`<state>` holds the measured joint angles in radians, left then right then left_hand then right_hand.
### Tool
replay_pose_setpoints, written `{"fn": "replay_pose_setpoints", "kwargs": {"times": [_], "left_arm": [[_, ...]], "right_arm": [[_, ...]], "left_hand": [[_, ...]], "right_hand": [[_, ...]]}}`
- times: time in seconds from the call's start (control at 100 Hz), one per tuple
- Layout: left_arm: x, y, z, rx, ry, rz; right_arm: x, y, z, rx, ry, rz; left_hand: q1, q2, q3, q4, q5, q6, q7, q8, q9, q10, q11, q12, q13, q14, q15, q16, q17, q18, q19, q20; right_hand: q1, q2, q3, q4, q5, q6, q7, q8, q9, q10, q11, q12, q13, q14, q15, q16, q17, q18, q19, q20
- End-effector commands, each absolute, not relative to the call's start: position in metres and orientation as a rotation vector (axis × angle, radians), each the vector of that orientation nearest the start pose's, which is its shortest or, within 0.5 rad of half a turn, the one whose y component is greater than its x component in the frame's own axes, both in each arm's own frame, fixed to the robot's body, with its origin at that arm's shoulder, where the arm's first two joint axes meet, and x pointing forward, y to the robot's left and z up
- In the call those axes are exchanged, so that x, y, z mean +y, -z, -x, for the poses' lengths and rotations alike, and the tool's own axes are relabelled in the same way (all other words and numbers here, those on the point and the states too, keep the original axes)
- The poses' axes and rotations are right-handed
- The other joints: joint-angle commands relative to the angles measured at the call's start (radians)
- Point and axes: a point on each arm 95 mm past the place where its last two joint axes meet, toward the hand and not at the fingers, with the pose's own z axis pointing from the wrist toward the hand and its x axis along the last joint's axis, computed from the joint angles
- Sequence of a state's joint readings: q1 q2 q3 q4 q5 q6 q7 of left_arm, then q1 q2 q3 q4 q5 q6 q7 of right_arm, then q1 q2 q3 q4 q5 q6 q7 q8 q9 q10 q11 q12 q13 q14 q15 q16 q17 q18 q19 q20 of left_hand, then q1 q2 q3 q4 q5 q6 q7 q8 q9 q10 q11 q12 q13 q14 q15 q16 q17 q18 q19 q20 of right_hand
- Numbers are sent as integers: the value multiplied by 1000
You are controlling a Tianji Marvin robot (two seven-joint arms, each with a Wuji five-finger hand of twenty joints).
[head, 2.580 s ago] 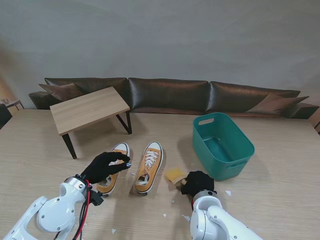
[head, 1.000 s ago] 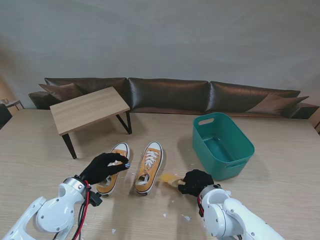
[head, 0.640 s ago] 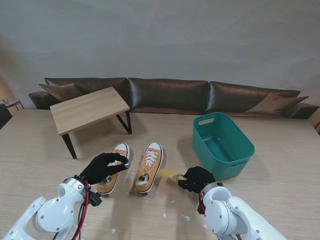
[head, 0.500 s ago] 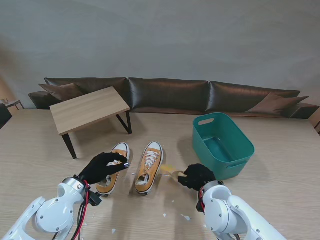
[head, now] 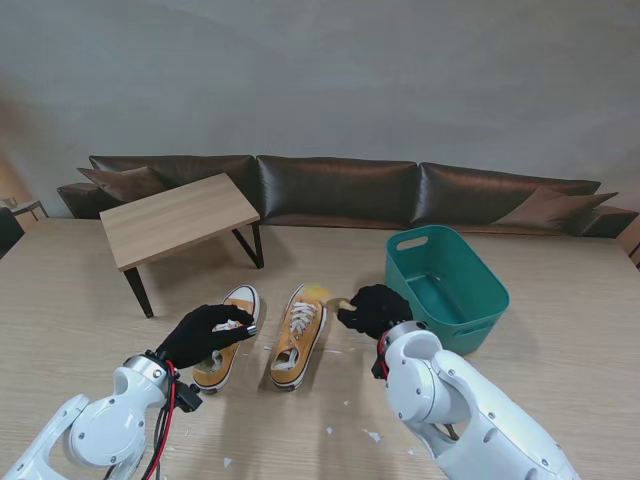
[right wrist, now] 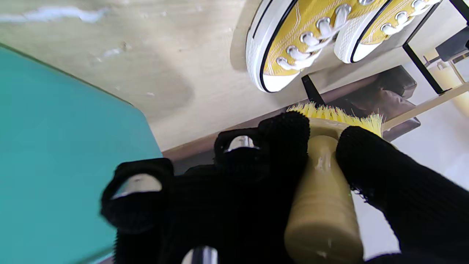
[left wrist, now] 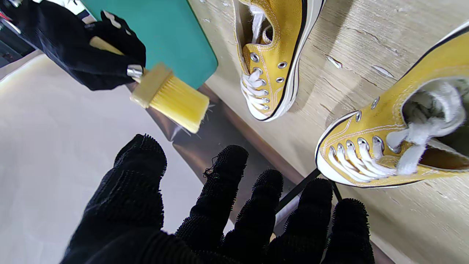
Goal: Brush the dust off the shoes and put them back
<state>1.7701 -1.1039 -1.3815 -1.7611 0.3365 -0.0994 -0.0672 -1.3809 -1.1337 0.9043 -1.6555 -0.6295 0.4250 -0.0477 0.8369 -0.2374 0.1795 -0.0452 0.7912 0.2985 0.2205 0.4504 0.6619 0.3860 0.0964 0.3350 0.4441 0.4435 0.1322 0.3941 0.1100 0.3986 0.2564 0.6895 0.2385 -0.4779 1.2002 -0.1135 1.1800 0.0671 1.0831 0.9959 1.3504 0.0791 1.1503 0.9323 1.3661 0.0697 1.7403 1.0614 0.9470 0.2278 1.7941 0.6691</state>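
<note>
Left hand: fingers spread, holding nothing, over left sneaker.
Right hand: clenched on yellow brush, bristles at right sneaker's toe.
Sneakers: side by side on table.
Farther right: teal bin.

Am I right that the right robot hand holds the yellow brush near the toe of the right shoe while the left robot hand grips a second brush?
Not quite. In the left wrist view the left robot hand holds nothing, fingers spread. The right robot hand does hold the brush by the right shoe.
</note>
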Motion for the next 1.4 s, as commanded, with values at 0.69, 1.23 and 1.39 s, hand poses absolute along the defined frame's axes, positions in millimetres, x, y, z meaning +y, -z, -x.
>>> {"fn": "replay_pose_setpoints", "kwargs": {"times": [0.69,1.23,1.39], "left_arm": [[14,315,-356,1132,1961,1822],[14,314,-355,1135,1957,1823],[14,314,-355,1136,1956,1819]], "right_arm": [[132,320,-476,1506,-1437,-1418],[130,328,-456,1629,-1399,-1459],[123,328,-445,1657,-1405,-1434]], "left_hand": [[13,50,-27,22,18,6,-4,4,11,5,-1,4,-27,17,5,14,-11,-11,-33,11],[16,53,-25,23,27,13,0,5,13,9,-1,5,-24,15,6,15,-12,-11,-33,12],[14,54,-25,23,28,10,0,6,14,8,-1,5,-24,15,6,15,-12,-11,-33,12]], "right_hand": [[58,76,72,34,127,158,16,-17,98,61,81,-9,-52,-129,68,-30,219,26,94,12],[59,87,59,37,124,154,11,-21,97,60,68,-7,-52,-133,68,-36,218,27,85,8],[60,90,57,38,123,152,10,-21,97,59,67,-5,-52,-134,68,-38,218,25,85,7]]}}
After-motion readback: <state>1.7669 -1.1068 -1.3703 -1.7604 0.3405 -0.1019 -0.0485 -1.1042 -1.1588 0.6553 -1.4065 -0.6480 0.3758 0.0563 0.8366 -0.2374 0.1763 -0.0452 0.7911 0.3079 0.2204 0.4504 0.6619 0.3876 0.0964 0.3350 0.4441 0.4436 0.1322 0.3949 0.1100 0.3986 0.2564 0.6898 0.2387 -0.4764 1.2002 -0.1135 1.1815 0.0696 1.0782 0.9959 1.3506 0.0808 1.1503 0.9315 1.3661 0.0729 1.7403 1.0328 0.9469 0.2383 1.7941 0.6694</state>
